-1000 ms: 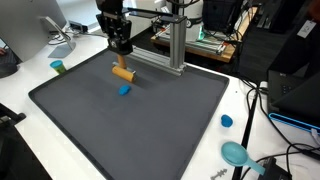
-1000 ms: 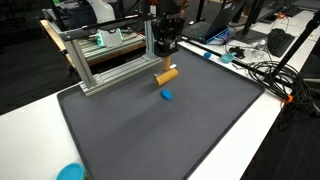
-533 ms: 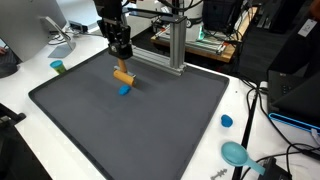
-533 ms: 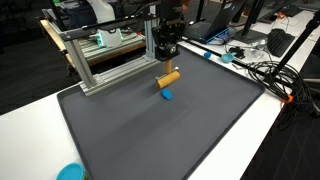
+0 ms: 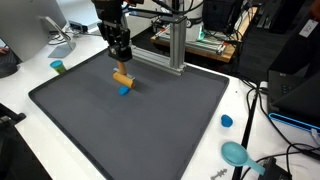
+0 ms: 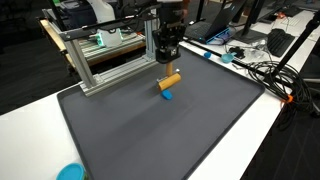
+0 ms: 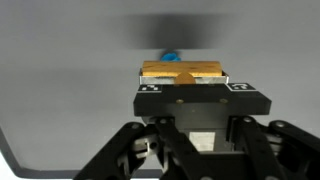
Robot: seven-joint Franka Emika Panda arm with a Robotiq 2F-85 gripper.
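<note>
My gripper (image 5: 121, 64) (image 6: 168, 64) is shut on an orange-tan wooden roller (image 5: 122, 77) (image 6: 169, 80), holding it just above a small blue lump (image 5: 124, 90) (image 6: 167, 95) that lies on the dark grey mat (image 5: 150, 125) (image 6: 160, 135). In the wrist view the wooden roller (image 7: 180, 70) lies crosswise at the end of the jaws, and the blue lump (image 7: 171, 55) peeks out just beyond it. The fingertips themselves are hidden behind the gripper body (image 7: 195, 105).
A metal frame (image 5: 170, 45) (image 6: 95, 55) stands at the mat's far edge. Off the mat lie a blue cap (image 5: 227, 121), a teal cup (image 5: 58, 67), a teal round object (image 5: 236, 153) (image 6: 70, 172), cables (image 5: 265, 110) (image 6: 270, 75) and monitors.
The gripper with the wooden roller has come down and shifted slightly, so the roller now hangs right over the blue lump. The grip has not changed.
</note>
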